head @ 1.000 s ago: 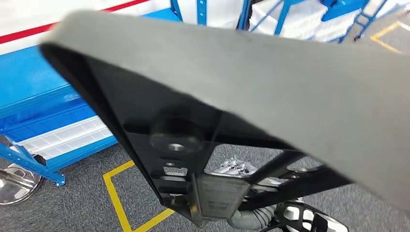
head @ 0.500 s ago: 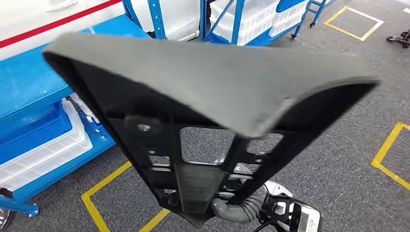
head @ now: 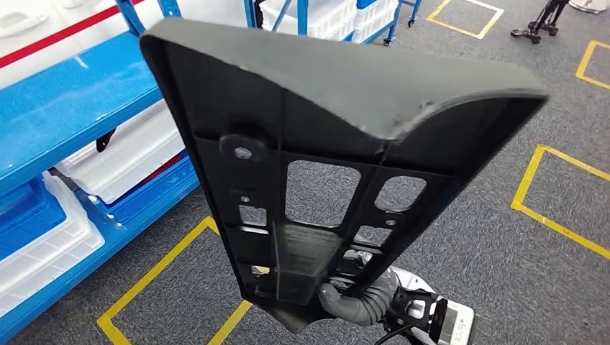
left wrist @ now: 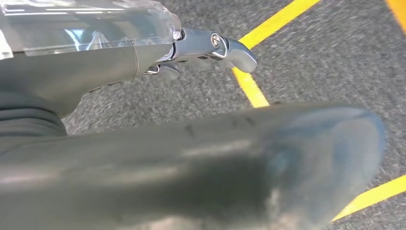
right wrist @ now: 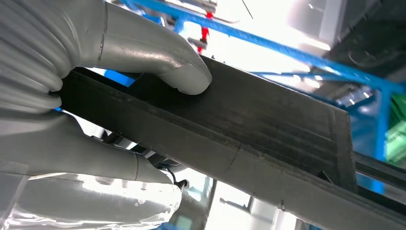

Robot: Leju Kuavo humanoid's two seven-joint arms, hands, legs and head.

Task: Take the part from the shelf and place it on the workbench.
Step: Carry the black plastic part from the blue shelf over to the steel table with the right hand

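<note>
The part [head: 324, 144] is a large black moulded plastic panel with ribs and cut-out windows. It stands tilted close in front of the head view and hides much of the floor. My right hand [head: 356, 302] grips its lower end from below. In the right wrist view the grey thumb [right wrist: 182, 72] presses on the panel's ribbed black edge [right wrist: 268, 124], with fingers wrapped under it. My left hand [left wrist: 191, 163] hangs over the grey carpet, its thumb blurred and a metal finger [left wrist: 210, 45] stretched apart from it, with nothing between them.
A blue shelf [head: 65, 93] runs along the left with white bins [head: 137, 154] and a blue bin [head: 21, 208] on its lower level. More racks with white crates [head: 324, 14] stand behind. Yellow tape [head: 173, 251] marks boxes on the grey carpet, another outline [head: 554, 187] at right.
The whole picture has swung, so the camera has turned: the shelf has slid toward the left and more floor shows at right. The panel now stands more upright, still held by the right hand.
</note>
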